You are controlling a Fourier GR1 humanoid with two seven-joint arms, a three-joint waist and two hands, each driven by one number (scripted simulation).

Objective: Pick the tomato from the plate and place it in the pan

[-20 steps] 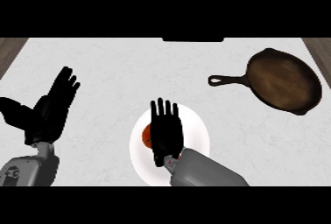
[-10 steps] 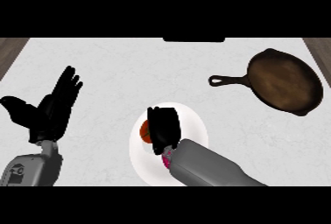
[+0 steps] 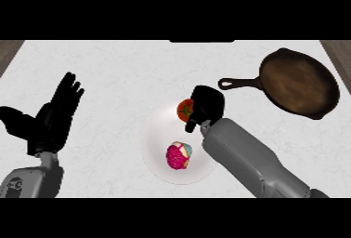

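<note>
A pale, faintly marbled counter (image 3: 123, 69) fills nearly the whole view. Brown strips (image 3: 9, 49) show past its edge in the upper left and upper right corners (what they belong to I cannot tell), and a dark strip (image 3: 201, 41) sits against the top edge at centre.

At the middle of the frame lies a white plate (image 3: 154, 144). The tomato (image 3: 184, 109) is over the plate's upper rim, with the right hand (image 3: 208, 106) curled round it from the right, so only its left side shows. Whether it touches the plate cannot be told. A pink, lumpy item (image 3: 179, 156) lies on the lower part of the plate, just beside the grey forearm.

The dark brown pan (image 3: 298, 83) sits at the upper right, its handle pointing left toward the right hand but apart from it.

The left hand (image 3: 49, 123) rests at the left edge, fingers straight and pointing up, thumb spread wide.
</note>
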